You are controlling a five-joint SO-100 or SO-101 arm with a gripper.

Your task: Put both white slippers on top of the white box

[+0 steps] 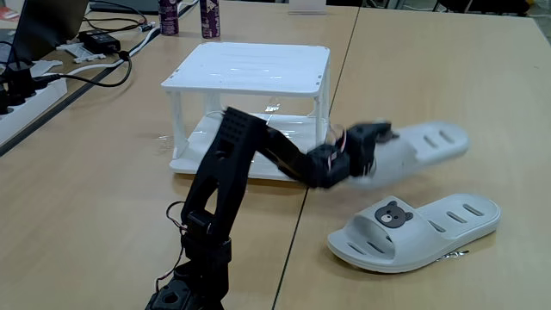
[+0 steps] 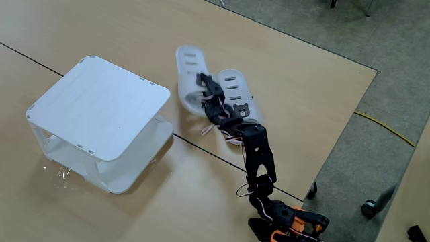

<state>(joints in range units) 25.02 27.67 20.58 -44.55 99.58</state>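
Wooden tabletops [image 1: 413,77] pushed together, with a dark seam running between them, carry everything we see, and grey carpet [image 2: 322,20] shows past the table edge at the upper right of the higher fixed view. At right of centre in the lower fixed view the far slipper [image 1: 435,142] hangs in the air, its slotted sole stretching toward the right edge; in the higher view this same slipper [image 2: 188,70] is just above centre. The gripper [image 1: 372,146] is at that slipper's strap end, and in the higher view we see it [image 2: 203,86] over the same spot. We cannot tell how wide its jaws stand or whether they have hold of the strap, since the dark wrist covers them and the picture is blurred there. The near slipper [image 1: 417,228] rests flat on the table at lower right of the lower view, bear badge facing us, close beside the first one; from above it [image 2: 235,91] lies alongside its partner, partly under the arm. The white box [image 1: 250,69] stands at upper centre of the lower view, left of both slippers and apart from them, its slatted top bare; in the higher view it [image 2: 97,107] fills the left middle. Cables and a power strip [image 1: 21,99] lie at the upper left, with two dark bottles [image 1: 209,17] along the top edge.
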